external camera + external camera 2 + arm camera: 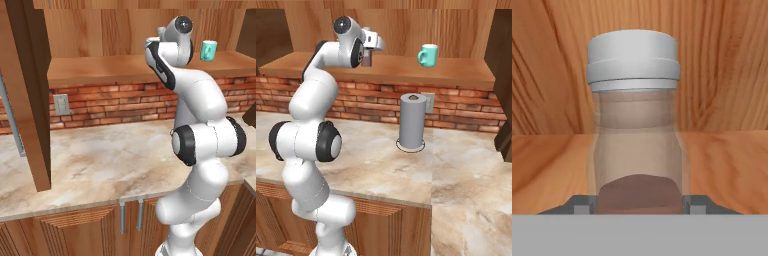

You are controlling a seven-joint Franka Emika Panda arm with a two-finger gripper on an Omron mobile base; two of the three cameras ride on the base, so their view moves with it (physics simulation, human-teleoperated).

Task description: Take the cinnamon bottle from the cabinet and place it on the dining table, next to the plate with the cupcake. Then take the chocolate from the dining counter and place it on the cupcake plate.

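The cinnamon bottle [634, 130] is clear glass with a white cap and brown powder at its bottom. It stands upright, close in front of the hand camera, with the wooden back wall of the cabinet behind it. My gripper [640, 205] is shut on the cinnamon bottle, one dark fingertip pressed against each lower side. In the right base view the bottle [367, 59] hangs small under my hand [372, 44], at the wooden cabinet shelf [331, 65]. The plate with the cupcake, the chocolate and the dining table are out of view.
A teal mug [427, 55] stands on the same shelf to the bottle's right and also shows as the mug [208, 50]. A grey paper towel roll [412, 122] stands on the marble counter [456, 165]. An open cabinet door [30, 100] juts out at the left.
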